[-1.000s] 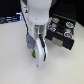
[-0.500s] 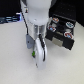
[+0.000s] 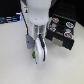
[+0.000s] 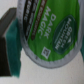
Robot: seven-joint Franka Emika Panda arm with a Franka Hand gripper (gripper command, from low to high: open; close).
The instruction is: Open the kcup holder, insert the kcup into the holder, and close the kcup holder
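Exterior view, left to right. The white worktop [image 3: 15,60] is bare on the exterior view's left. At centre the white arm [image 3: 36,15] descends from the top edge, ending in the gripper [image 3: 36,54], which hangs low over the worktop. A small patch of green shows at the fingers [image 3: 33,53]; this is the kcup [image 3: 33,53], carried clear of the holder and beside its near left corner. To the exterior view's right stands the kcup holder [image 3: 62,37], a black boxy unit. Pods with red-and-white lids [image 3: 61,25] rest on or in its upper part; whether the tray is pulled out cannot be told at this resolution.

Wrist view: the kcup's green lid [image 4: 50,30] fills most of the picture, printed "DARK MAGIC", with a whitish rim. A teal-edged black finger pad [image 4: 11,45] presses against its side. The fingers are clamped on the kcup.

Change from the earlier frames: over the last second the gripper has shifted only slightly and remains at roughly the same spot before the holder. The holder and its pods have not moved.
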